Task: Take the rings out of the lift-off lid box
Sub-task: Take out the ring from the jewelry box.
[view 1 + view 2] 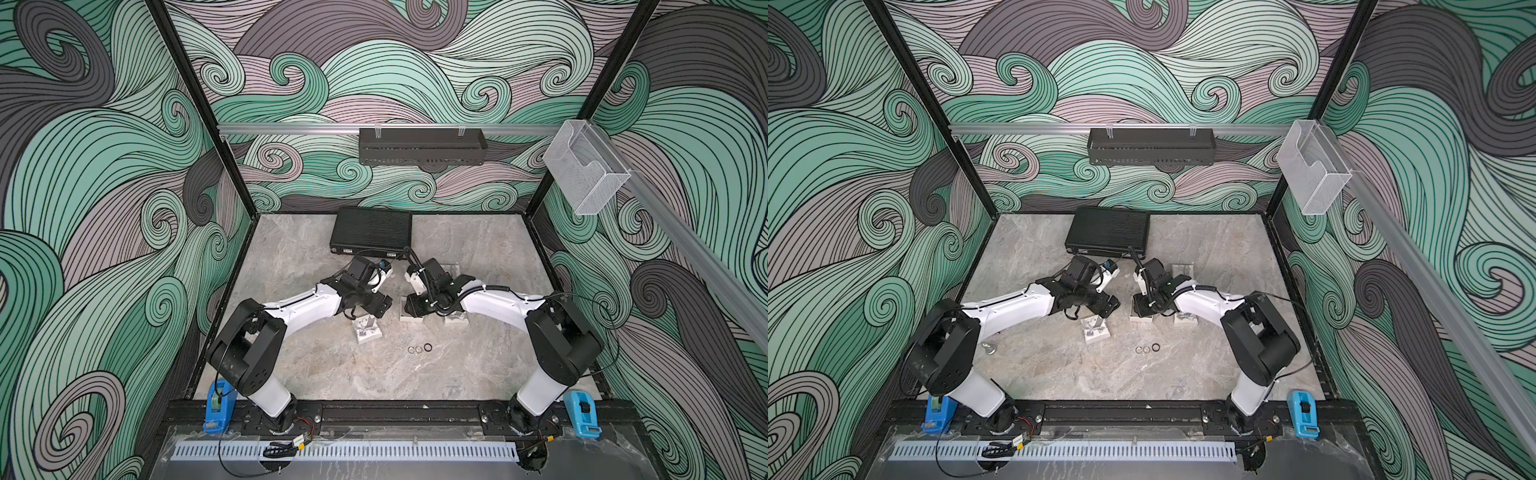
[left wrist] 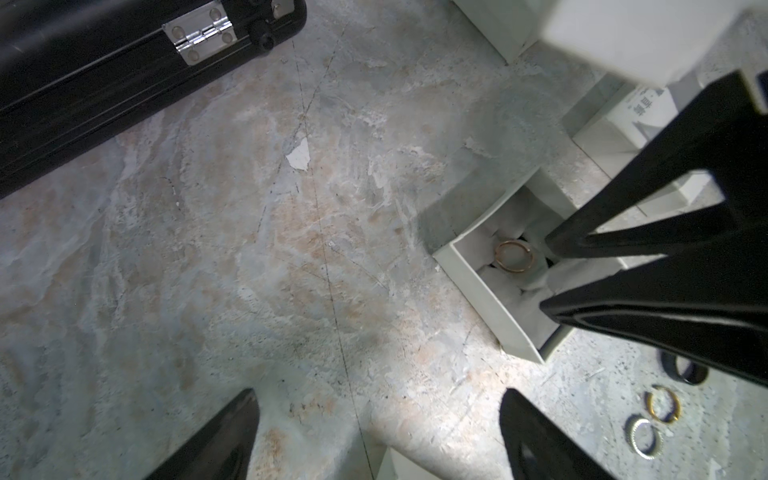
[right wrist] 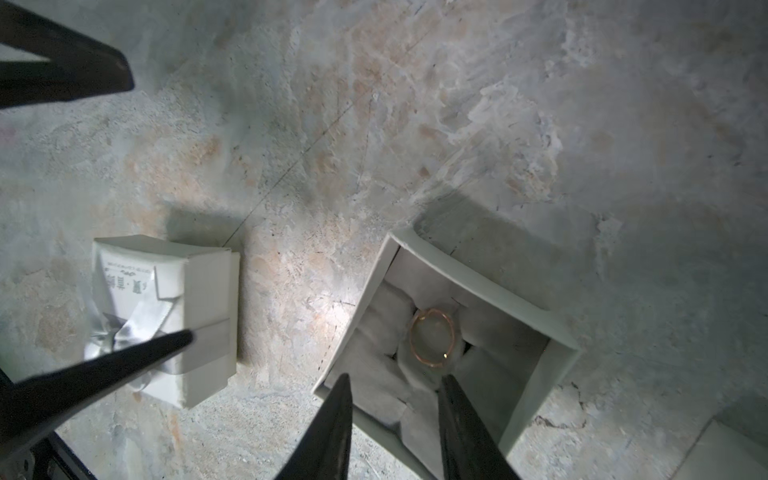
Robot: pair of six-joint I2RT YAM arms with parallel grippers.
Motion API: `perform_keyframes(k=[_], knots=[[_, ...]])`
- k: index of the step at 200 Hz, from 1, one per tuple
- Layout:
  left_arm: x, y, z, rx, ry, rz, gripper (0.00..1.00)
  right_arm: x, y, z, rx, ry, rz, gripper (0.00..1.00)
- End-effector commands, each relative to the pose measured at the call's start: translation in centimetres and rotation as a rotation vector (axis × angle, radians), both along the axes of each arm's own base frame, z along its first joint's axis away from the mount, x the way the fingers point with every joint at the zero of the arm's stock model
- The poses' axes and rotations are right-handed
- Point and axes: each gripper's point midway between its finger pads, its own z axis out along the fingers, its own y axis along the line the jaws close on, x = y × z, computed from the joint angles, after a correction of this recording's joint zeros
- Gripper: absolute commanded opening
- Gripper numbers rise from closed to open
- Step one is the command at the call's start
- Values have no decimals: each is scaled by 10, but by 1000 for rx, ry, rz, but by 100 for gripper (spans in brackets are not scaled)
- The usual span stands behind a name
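Noted right fingers [image 3: 332, 428] apart, gripping nothing, poised over open white box [image 3: 478, 280] mid-tabletop; one rose-gold ring [image 3: 432, 336] inside on padding. Left fingers [image 2: 228, 440] spread wide, empty, just left. Flanked by two lidded boxes [image 1: 368, 330]. Counted three more rings [image 1: 419, 349] in a row nearer, on bare tabletop [image 1: 332, 374]: grey stone-look. Swirl-patterned teal walls; one black case [image 1: 371, 230] far; two blue tape dispensers [image 1: 218, 401] near.
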Motion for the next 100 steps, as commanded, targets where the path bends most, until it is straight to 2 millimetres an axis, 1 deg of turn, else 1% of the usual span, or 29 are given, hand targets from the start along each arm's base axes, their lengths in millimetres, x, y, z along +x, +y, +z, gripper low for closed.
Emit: perform_keyframes(k=[1,40,100], knots=[[0,3,7,0,-11,-3,92,10,6,6,7,-25,4,40],[-1,4,7,1,-11,-3,92,16,4,0,-31,-30,-4,39],[-1,4,7,3,-12,-4,92,18,1,-10,-70,-22,-8,38]])
